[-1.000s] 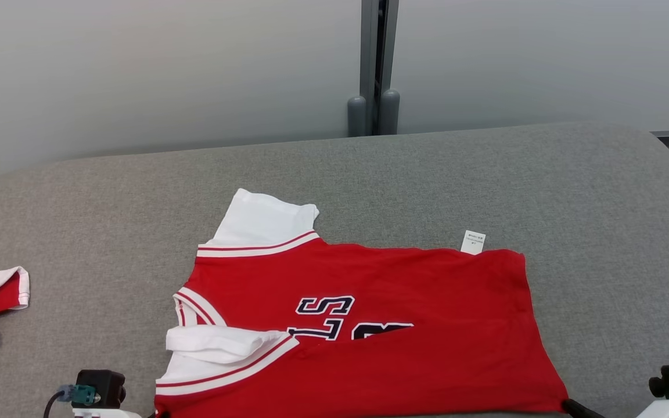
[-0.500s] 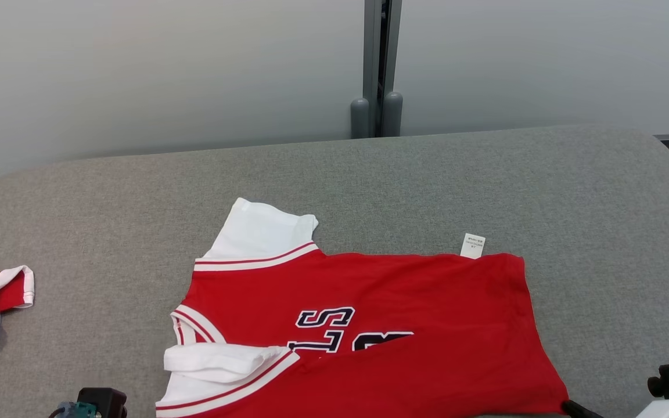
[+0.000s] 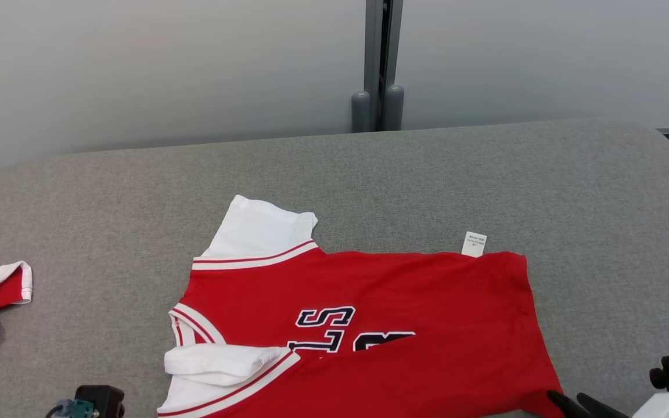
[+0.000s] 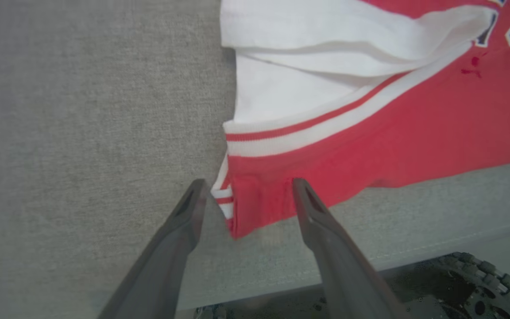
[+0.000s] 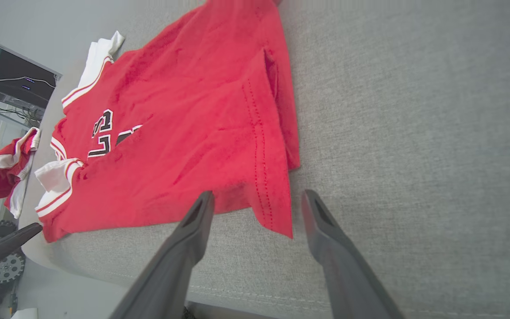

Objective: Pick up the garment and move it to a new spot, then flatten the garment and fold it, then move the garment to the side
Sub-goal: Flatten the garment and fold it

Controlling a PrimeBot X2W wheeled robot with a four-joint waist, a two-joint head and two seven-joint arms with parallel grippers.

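Loosely folded red garment (image 3: pixel 427 302) drapes nubby grey cushion (image 3: pixel 485 174).

The head camera looks forward and down across the grey cushion (image 3: pixel 485 174) from its near edge. Each wrist camera sits low and close, the left facing the sleeve corner of the red jersey (image 3: pixel 427 302), the right its hem corner. All three share the jersey.
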